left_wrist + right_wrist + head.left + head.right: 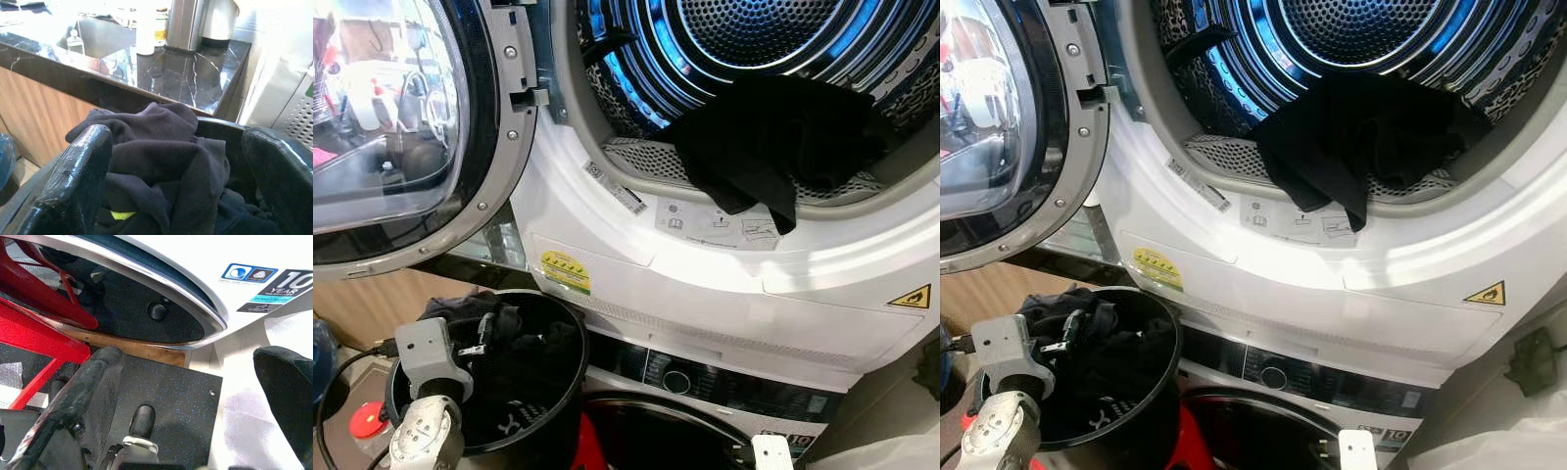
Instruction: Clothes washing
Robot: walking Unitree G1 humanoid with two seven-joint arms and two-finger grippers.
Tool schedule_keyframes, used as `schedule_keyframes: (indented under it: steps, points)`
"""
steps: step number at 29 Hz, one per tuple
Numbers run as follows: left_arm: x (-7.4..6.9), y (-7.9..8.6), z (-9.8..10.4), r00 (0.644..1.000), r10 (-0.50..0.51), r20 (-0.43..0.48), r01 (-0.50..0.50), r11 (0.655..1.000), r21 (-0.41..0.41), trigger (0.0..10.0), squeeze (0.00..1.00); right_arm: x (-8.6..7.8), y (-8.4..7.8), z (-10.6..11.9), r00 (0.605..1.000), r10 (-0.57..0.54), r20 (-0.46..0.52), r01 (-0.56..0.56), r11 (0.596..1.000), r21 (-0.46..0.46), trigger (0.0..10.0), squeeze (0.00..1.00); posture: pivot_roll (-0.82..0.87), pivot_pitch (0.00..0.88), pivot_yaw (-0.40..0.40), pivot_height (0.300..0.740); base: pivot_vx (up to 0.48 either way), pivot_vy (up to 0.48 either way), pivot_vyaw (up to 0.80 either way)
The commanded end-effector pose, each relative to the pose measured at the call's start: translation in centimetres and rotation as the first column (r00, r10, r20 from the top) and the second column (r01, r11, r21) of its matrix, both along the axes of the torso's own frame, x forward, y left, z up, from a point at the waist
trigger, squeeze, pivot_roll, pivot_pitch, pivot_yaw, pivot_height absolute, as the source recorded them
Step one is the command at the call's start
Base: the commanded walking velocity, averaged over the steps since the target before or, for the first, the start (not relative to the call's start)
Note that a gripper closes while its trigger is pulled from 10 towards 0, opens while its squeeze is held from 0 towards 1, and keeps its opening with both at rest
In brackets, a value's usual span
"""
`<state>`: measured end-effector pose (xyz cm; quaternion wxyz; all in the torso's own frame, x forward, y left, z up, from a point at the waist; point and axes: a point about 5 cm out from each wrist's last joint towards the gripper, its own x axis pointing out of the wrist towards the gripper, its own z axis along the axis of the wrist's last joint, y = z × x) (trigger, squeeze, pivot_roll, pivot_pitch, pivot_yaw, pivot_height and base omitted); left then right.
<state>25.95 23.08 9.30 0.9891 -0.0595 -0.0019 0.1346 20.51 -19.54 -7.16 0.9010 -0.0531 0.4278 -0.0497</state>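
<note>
Laundry is filling the black bucket (548, 392) below the open drum (754, 59), where one dark garment (773, 137) is draping over the lip. At the wrist, the left gripper (181, 161) is hovering spread above the dark clothes (156, 147); soft, light, best pinched at a raised fold. Below the drum, the right gripper (195, 396) is hanging released, empty.

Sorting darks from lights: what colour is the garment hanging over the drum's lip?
Black garment, clearest in the left eye view.
</note>
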Motion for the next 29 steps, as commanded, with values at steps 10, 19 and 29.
schedule_keyframes:
  steps: [10, 19, 29]
  points:
    - [0.0, 0.2, -1.0, 0.998, 0.025, -0.058, -0.029, 0.997, -0.069, 10.0, 1.0, -0.5, -0.1, -0.3, 1.0, 0.012, -0.024, -0.012, 1.0, -0.004, 10.0, 0.0, 0.19, 0.0, 0.006, 0.74, 0.0, 0.0, 0.0]
    - [0.1, 0.6, -1.7, 0.993, 0.009, -0.118, -0.019, 0.997, -0.08, 10.0, 1.0, -0.4, 0.2, -0.3, 1.0, 0.018, -0.023, -0.018, 1.0, 0.001, 10.0, 0.0, 0.18, 0.0, 0.02, 0.74, 0.0, 0.0, 0.0]
    - [-0.2, 1.6, -2.2, 0.982, 0.109, -0.157, -0.13, 0.982, -0.136, 10.0, 1.0, -0.1, 0.1, -0.1, 1.0, 0.016, -0.017, -0.016, 1.0, 0.0, 10.0, 0.0, 0.17, 0.0, 0.018, 0.74, 0.0, 0.0, 0.0]
